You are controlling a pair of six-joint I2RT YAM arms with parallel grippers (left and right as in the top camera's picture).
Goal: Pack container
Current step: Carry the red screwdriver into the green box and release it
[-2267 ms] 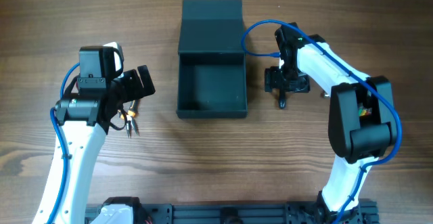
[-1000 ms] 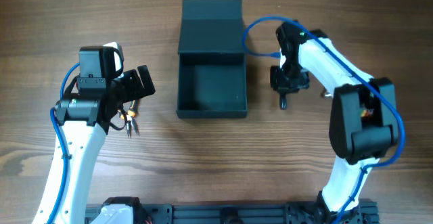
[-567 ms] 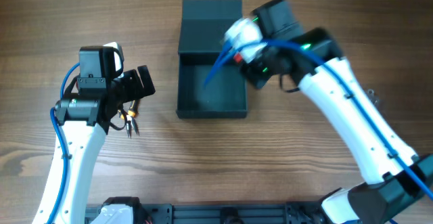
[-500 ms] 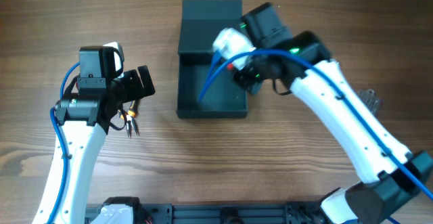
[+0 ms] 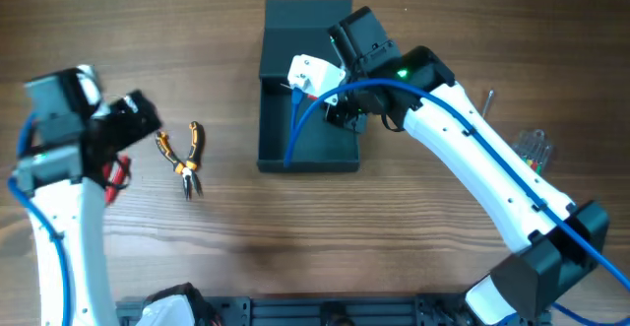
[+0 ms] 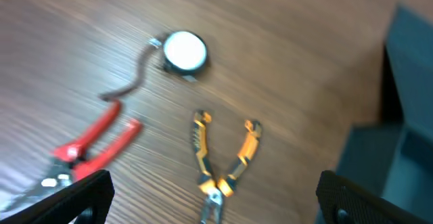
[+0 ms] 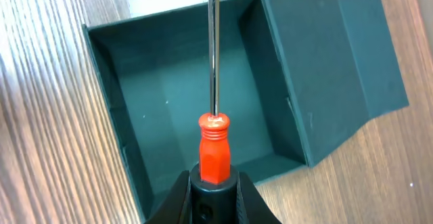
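Two arms: the left one at the table's left edge, the right one reaching across to the middle.
Left gripper: fingers spread wide, nothing between them – above the loose tools.
Cutters: red handles, lying flat, leftmost of the loose tools in the left wrist view.
Tape measure: round and white, beyond the cutters, apart from them.
Pliers: orange handles parted in a V, between the left arm and the container, touching neither.
Container: dark box in the middle of the table, open; from the right wrist view the visible floor is bare.
Lid: flap folded back flat on the table on the far side.
Right gripper: over the container's right half, fingers closed narrowly on the screwdriver.
Screwdriver: red handle clamped at its base, steel shaft pointing out over the open interior; whether it touches the box cannot be told.
Far right: a thin metal rod and a clear item on the wood – too small to identify.
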